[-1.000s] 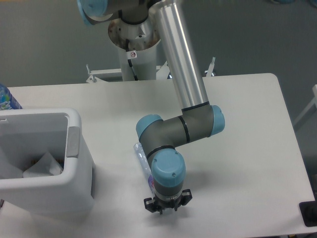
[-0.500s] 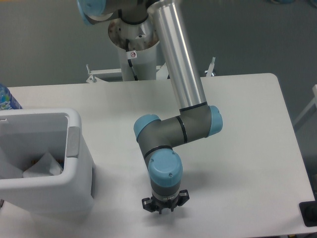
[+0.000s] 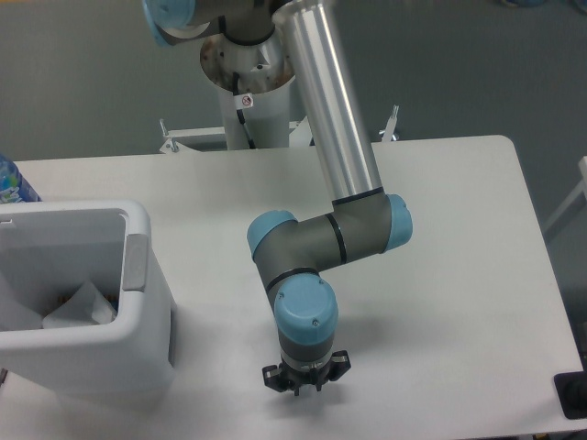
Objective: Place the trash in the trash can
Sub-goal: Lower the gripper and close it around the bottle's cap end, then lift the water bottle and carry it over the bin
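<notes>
Low near the table's (image 3: 459, 229) front edge, the claw (image 3: 305, 385) hides its jaws' state.

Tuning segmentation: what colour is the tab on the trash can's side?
Grey, on the white trash can; the tab shows in the fixed camera view.

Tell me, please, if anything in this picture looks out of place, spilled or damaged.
Nothing looks spilled or damaged. The white rectangular plastic bin stands upright at the table's left, with a crumpled translucent-white wrapper inside. The gripper hangs low over the white table; its jaws are hidden, and no slim bottle is visible.
</notes>
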